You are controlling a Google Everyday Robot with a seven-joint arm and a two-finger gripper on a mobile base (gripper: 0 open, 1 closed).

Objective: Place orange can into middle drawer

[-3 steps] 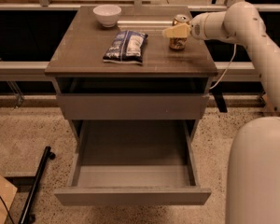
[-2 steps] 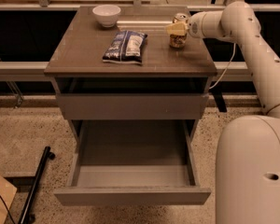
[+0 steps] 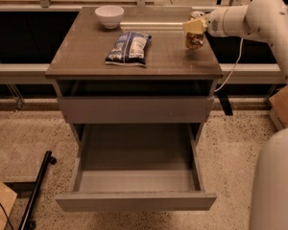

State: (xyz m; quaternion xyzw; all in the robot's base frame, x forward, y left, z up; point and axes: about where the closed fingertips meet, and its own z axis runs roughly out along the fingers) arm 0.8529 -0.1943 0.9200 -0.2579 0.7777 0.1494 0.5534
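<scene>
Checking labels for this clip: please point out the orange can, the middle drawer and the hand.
orange can (image 3: pixel 194 42): camera view, lower body, below the hand.
middle drawer (image 3: pixel 134 150): camera view, bare floor of the open drawer.
hand (image 3: pixel 194 28): camera view, its tip, at the orange can's top.

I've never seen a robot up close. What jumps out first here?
The white arm on the right, with its gripper at the orange can on the right side of the cabinet top. Below, the middle drawer stands pulled wide open. A blue snack bag lies mid-top, with a white bowl behind it at the back.
</scene>
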